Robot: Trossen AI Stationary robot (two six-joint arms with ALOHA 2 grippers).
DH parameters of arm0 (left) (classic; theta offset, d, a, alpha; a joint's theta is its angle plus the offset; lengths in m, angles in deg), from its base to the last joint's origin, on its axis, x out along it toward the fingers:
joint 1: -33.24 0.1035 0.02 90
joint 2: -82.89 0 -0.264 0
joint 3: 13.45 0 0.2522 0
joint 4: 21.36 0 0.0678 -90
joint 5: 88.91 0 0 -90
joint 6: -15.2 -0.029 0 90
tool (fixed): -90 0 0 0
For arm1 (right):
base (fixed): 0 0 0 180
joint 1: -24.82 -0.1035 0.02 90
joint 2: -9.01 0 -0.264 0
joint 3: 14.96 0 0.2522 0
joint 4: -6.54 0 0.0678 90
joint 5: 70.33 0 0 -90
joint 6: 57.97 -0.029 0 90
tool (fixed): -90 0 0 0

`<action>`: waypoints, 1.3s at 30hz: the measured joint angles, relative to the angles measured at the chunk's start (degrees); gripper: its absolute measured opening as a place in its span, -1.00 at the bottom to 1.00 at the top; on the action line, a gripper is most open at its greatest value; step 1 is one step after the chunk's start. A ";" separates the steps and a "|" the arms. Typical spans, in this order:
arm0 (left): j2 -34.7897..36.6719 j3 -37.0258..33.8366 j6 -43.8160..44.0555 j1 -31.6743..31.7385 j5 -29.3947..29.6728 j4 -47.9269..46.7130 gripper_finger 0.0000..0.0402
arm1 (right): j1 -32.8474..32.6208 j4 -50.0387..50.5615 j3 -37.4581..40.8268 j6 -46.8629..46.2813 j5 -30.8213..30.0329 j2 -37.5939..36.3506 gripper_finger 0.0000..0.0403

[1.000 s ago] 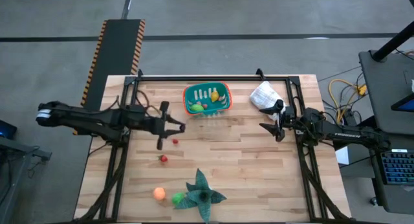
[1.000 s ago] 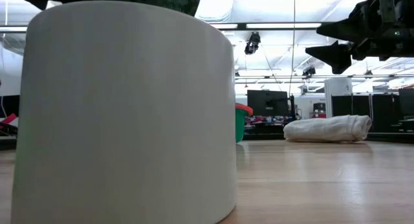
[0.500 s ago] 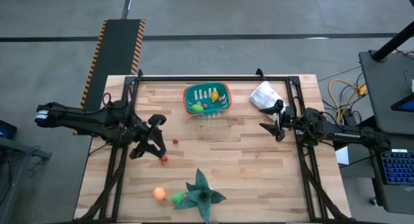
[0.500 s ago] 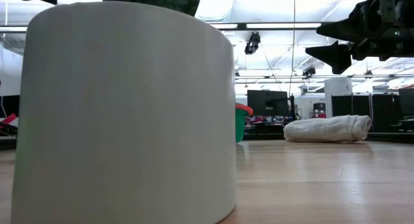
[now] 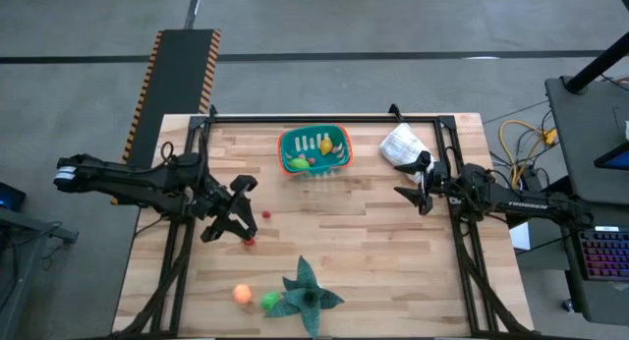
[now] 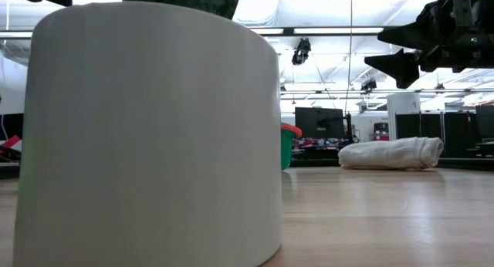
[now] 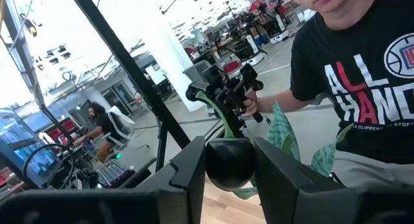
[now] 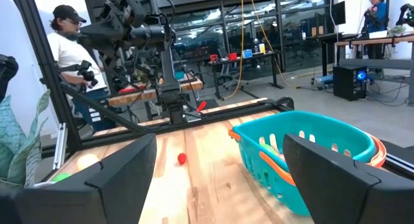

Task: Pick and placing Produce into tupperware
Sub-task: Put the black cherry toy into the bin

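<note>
My left gripper [image 5: 241, 218] hovers over the table's left middle, pointing toward the near right, shut on a dark round piece of produce [image 7: 228, 164]. Two red pieces [image 5: 249, 242] [image 5: 265, 214] lie on the wood just beside it. An orange piece [image 5: 241, 294] and a green piece [image 5: 269, 301] lie near the near edge. The teal tupperware [image 5: 313, 130] stands at the far middle with yellow, green and pink produce inside. My right gripper [image 5: 401, 191] waits open at the right, facing the tupperware [image 8: 304, 146]. My left gripper pinches the dark round piece [image 7: 228, 164] between its two fingers [image 7: 191, 179], one on each side of it. The fingers lie roughly level, pointing toward the table's near right. The piece is lifted clear of the wood.
A dark green star-shaped leafy plant [image 5: 310, 293] stands at the near edge; its white pot [image 6: 150, 136] fills much of the low view. A folded white cloth [image 5: 401, 143] lies right of the tupperware. A person [image 7: 356, 88] stands beyond the near edge.
My left gripper has swung from the table's middle, below the tupperware, toward the near left, beside the red pieces. It has turned from pointing right to pointing near right. Most of this came in the first half second.
</note>
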 joint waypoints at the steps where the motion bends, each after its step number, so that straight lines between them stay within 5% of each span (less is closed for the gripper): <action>1: 0.08 0.00 0.00 0.00 0.00 -0.08 -0.55 | -0.02 0.00 0.00 0.00 0.00 0.00 0.62; 12: -0.18 -0.04 -0.02 0.00 1.28 -0.18 -0.55 | -0.01 0.07 0.00 0.00 0.00 0.00 0.62; 20: -1.20 -0.19 -0.25 0.02 12.94 -1.30 -0.55 | 0.00 0.26 0.00 0.02 0.00 0.02 0.62; 28: -2.12 -0.26 -1.64 1.70 32.27 -6.86 -0.55 | -0.02 0.42 0.00 0.02 -0.02 -0.02 0.62; 35: -3.45 -0.28 -1.11 8.21 33.02 -7.77 -0.55 | 0.00 0.43 0.00 0.00 0.00 0.08 0.62; 39: -3.56 -0.28 -0.72 14.82 28.76 -7.69 -0.55 | 0.00 0.42 0.00 0.00 -0.02 0.07 0.62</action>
